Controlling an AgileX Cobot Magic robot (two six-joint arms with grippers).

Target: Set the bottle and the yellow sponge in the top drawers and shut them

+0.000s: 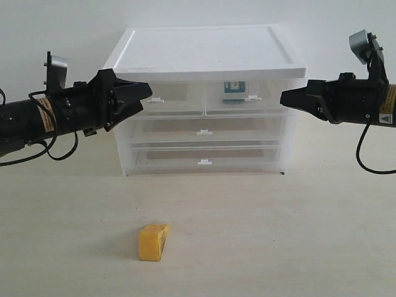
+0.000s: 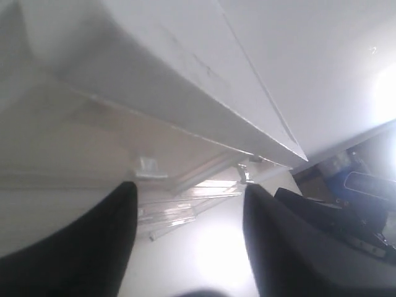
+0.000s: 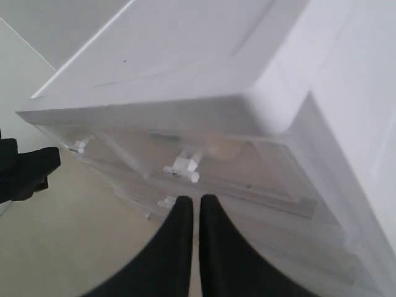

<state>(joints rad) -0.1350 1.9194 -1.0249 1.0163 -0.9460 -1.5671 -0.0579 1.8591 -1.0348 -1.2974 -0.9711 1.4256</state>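
Open tabletop [image 1: 278, 247] around yellow sponge [image 1: 153, 242]; cabinet [image 1: 204, 62] behind, top drawers [image 1: 179, 102] shut.

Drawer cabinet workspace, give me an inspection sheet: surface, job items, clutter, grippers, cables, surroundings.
Surface: pale table, no spills seen.
Job's things: bottle inside one top drawer, both top drawers look shut; yellow sponge on the table before the cabinet.
Clutter: nothing seen.
Grippers: left gripper open, empty, by the cabinet; right gripper shut, empty.
Cables: black cables hang beneath both arms.
Surroundings: plain white wall.
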